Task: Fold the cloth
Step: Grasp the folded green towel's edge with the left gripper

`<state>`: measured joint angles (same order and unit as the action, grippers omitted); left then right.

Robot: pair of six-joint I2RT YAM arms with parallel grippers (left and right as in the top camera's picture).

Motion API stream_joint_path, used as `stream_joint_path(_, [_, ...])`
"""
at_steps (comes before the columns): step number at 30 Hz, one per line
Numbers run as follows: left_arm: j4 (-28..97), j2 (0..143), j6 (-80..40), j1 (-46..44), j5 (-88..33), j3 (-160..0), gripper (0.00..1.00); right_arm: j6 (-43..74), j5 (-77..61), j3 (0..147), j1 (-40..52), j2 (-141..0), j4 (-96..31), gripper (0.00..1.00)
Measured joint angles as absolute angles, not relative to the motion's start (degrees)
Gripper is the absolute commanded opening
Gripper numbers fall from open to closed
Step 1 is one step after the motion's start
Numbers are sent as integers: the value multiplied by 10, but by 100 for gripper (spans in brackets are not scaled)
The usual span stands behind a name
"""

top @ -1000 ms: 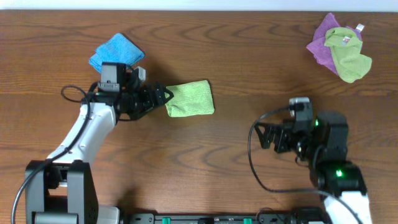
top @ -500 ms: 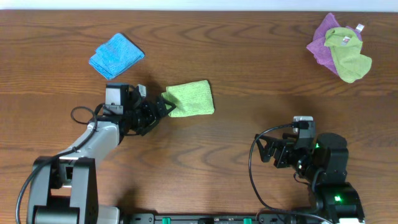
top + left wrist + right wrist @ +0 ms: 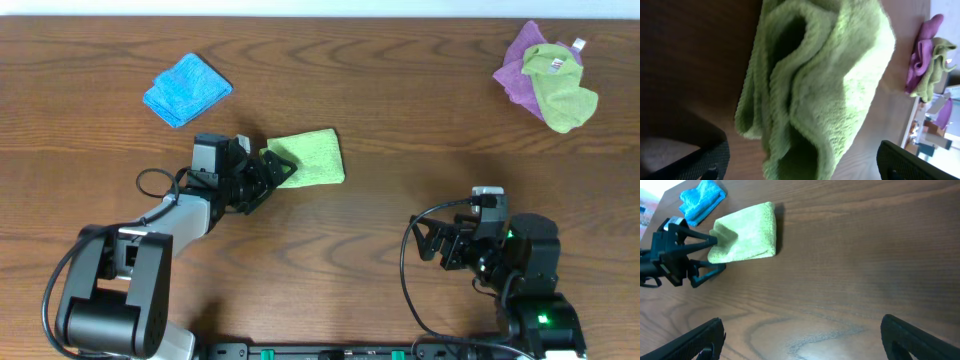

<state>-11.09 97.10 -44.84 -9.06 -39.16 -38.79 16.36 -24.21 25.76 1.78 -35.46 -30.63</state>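
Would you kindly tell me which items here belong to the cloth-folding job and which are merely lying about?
Job:
- light green cloth, mid-table
- left pincer, open at its edge

Lying about:
- blue folded cloth, back left
- purple cloth and crumpled green cloth, piled back right
- right pincer, open, away from the cloths

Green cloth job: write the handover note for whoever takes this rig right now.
Left gripper: jaws open around the rumpled left edge of the green terry cloth, not clamped.
Right gripper: jaws open, empty, well apart from the cloth.
Things: the cloth lies mid-table. A folded blue cloth is at upper left of the overhead view, and a purple and green cloth heap at upper right.
Done: the cloth is folded into a small rectangle.
Left: its left-edge layers look loose and bunched. Probably tidy them, then back off.
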Motion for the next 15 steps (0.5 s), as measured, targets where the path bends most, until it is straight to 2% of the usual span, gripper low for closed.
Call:
stream_joint_path(7, [-136,980,-465,-91,-384,-388,95,164,-242,258,18,-355,-306,99])
stream_joint_path(10, [-142,982,-467,-91,-383,-388,100,164,-242,258,18,-355,-306,99])
stream_joint_path(15, [-168,995,-469,-91,-371,-389,81,164,-242,258,18,-355,-306,99])
